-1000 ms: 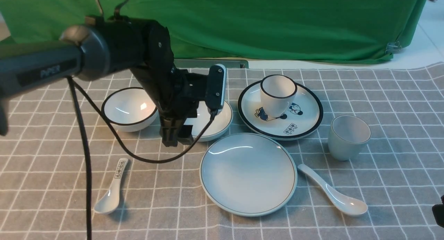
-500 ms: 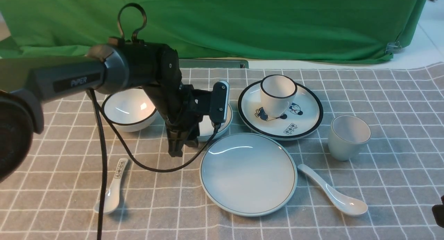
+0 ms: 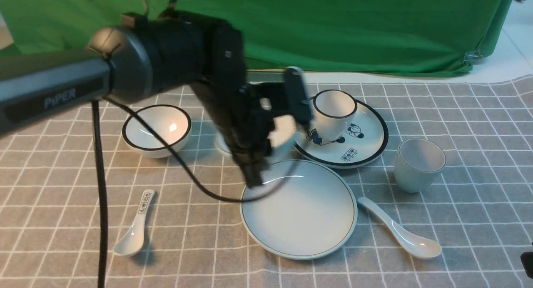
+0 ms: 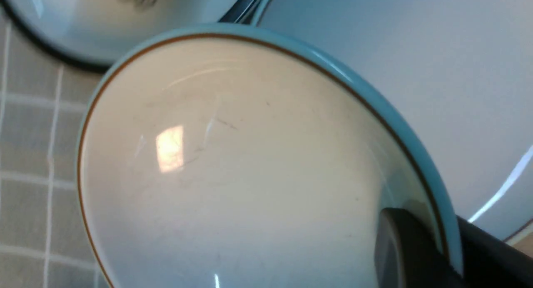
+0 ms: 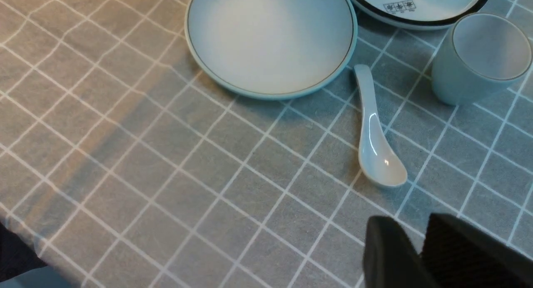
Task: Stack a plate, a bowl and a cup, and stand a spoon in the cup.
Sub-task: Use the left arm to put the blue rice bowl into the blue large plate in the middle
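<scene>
My left gripper (image 3: 254, 180) is shut on the rim of the pale bluish bowl (image 3: 283, 132), one finger inside (image 4: 416, 246) and one outside. It holds the bowl (image 4: 233, 167) tilted, off the cloth, over the far left edge of the plain plate (image 3: 298, 209). The arm hides most of the bowl in the front view. The handleless pale cup (image 3: 418, 165) stands right of the plate. The plain white spoon (image 3: 399, 234) lies near the plate's right side. My right gripper (image 5: 420, 246) is partly open and empty, high at the near right, with the spoon (image 5: 374, 134), cup (image 5: 483, 57) and plate (image 5: 270, 40) ahead of it.
A black-rimmed bowl (image 3: 156, 130) sits at the far left. A black-rimmed cartoon plate (image 3: 358, 148) carries a black-rimmed cup (image 3: 333, 113) behind the plain plate. A spoon with printed characters (image 3: 135, 225) lies at the near left. A green backdrop closes the far side.
My left arm has swung right and lifted, carrying the pale bowl from its spot on the cloth to the plain plate's far left edge. Nothing else moved.
</scene>
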You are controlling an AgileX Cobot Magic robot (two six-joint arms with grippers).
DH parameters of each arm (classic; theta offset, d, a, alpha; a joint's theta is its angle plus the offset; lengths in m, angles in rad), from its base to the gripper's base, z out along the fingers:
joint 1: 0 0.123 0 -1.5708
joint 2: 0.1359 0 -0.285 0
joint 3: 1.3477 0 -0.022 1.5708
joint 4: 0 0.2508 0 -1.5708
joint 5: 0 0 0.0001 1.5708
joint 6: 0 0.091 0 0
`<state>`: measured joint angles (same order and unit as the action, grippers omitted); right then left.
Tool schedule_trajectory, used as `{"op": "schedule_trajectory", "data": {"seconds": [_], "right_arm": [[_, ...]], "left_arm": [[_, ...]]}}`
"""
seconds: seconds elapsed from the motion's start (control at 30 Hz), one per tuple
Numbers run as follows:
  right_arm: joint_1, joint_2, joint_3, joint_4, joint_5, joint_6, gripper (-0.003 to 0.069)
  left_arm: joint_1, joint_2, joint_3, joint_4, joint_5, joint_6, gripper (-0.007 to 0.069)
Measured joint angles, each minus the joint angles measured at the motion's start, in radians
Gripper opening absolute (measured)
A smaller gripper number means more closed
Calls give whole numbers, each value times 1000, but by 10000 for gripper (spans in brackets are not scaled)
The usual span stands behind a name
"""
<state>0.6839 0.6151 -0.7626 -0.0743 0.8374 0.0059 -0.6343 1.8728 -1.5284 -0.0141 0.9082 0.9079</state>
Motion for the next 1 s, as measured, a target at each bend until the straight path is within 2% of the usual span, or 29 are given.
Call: {"op": "schedule_trajectory", "data": {"seconds": [0.03, 0.07, 0.17, 0.27, 0.73, 0.9, 1.0], "right_arm": [[0, 0, 0, 0, 0, 0, 174], [0, 0, 0, 0, 0, 0, 174], [0, 0, 0, 0, 1, 1, 174], [0, 0, 0, 0, 14, 1, 174], [0, 0, 0, 0, 53, 36, 184], [0, 0, 0, 0, 53, 58, 202], [0, 0, 0, 0, 54, 85, 258]], "left_arm": [[0, 0, 1, 0, 0, 0, 29], [-66, -3, 11, 14, -2, -34, 29], [-160, 14, 27, 75, -13, -103, 29], [-195, 42, 31, 134, -21, -151, 29], [-203, 109, 31, 150, -14, -178, 43], [-200, 113, 31, 152, 25, -179, 150], [-197, 114, 31, 157, 36, -179, 279]]}}
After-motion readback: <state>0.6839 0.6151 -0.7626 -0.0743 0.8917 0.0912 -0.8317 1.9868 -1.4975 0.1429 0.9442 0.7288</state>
